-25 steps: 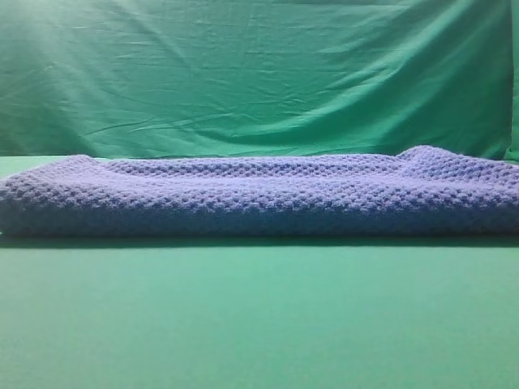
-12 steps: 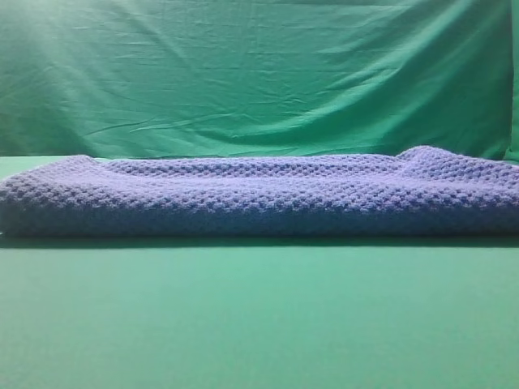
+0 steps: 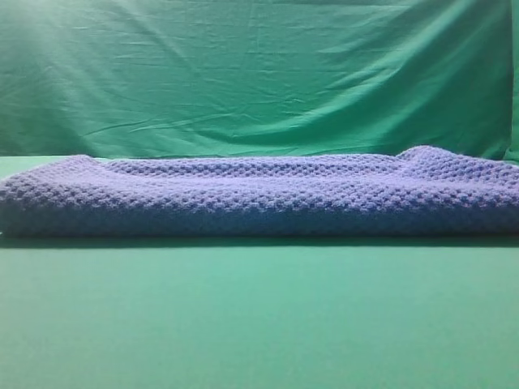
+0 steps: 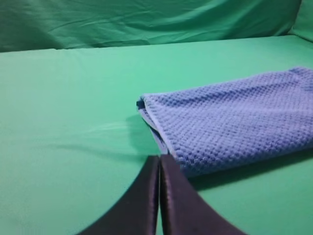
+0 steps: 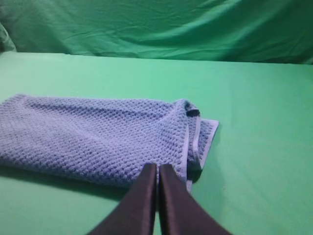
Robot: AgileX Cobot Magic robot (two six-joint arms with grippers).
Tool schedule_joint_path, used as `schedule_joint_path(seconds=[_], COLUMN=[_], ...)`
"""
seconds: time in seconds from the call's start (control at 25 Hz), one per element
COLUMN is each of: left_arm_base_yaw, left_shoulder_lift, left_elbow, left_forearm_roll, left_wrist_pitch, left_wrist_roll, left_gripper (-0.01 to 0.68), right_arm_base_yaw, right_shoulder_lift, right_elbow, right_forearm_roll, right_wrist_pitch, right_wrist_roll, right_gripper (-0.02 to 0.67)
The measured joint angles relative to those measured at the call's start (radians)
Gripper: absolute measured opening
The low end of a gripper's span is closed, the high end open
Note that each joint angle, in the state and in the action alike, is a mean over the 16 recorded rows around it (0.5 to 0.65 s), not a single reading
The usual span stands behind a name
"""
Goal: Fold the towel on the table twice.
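Across the middle of the green desk point(image 3: 259, 316) we saw the blue-grey towel point(image 3: 259, 198) lying folded in a long band. Our left gripper point(image 4: 159, 161) sat just before its left end, jaws pressed together, holding nothing. Our right gripper point(image 5: 157, 169) sat likewise at the right end. Behind hung a wrinkled green backdrop cloth point(image 3: 259, 73).

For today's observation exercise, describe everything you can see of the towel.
The towel is blue-grey with a thick, bumpy waffle weave. It lies folded in layers, a long low bundle flat on the green table. At both ends, stacked edges with a smooth hem show, slightly uneven. Nothing holds it: each wrist view shows a gripper shut just short of it.
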Motion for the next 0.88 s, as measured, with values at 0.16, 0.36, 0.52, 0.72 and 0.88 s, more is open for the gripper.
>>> schedule_joint_path(seconds=[0.16, 0.36, 0.52, 0.72, 0.88], left_arm_base_yaw=[0.000, 0.000, 0.000, 0.000, 0.000], left_shoulder_lift=[0.000, 0.000, 0.000, 0.000, 0.000], left_elbow=[0.029, 0.055, 0.058, 0.058, 0.058], left_forearm_roll=[0.003, 0.008, 0.014, 0.021, 0.027], left_wrist_pitch=[0.001, 0.002, 0.005, 0.008, 0.010], left_wrist_roll=[0.002, 0.013, 0.032, 0.058, 0.074], left_gripper=[0.000, 0.000, 0.000, 0.000, 0.000], right_arm_base_yaw=[0.000, 0.000, 0.000, 0.000, 0.000], right_shoulder_lift=[0.000, 0.000, 0.000, 0.000, 0.000], right_elbow=[0.021, 0.046, 0.052, 0.052, 0.052], right_forearm_roll=[-0.001, -0.003, -0.005, -0.006, -0.007], right_wrist_pitch=[0.002, 0.006, 0.021, 0.048, 0.058], right_wrist_roll=[0.000, 0.000, 0.000, 0.000, 0.000], right_gripper=[0.000, 0.000, 0.000, 0.000, 0.000])
